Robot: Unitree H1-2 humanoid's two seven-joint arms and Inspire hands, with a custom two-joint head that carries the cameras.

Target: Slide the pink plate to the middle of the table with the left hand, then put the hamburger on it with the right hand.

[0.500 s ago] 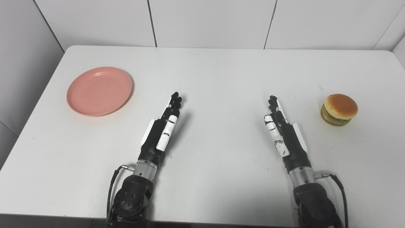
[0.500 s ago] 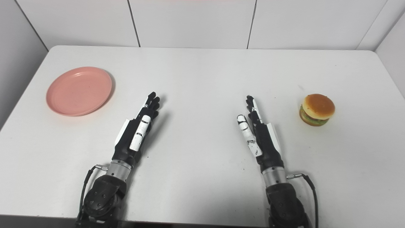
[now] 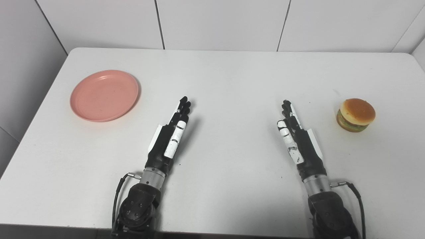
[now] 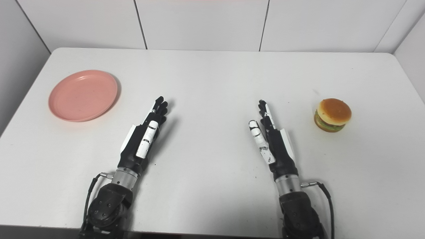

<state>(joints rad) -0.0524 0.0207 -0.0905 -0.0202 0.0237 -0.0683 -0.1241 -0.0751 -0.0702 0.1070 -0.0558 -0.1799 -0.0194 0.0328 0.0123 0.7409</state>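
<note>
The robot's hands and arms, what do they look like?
Both the left hand and the right hand are black with white panels. Each has a silver metal wrist cuff, a thin black cable looping off it, and a black forearm.

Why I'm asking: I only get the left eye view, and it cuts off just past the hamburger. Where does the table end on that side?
Observer: The right eye view shows more of it. The table carries on past the hamburger. Its right edge slants from the far corner toward the picture's right side, and only bare white tabletop shows between the burger and that edge.
Operator: What stands beyond that edge?
Observer: A grey side wall rises close behind it, and this view shows a wider strip of that wall than yours does.
</note>
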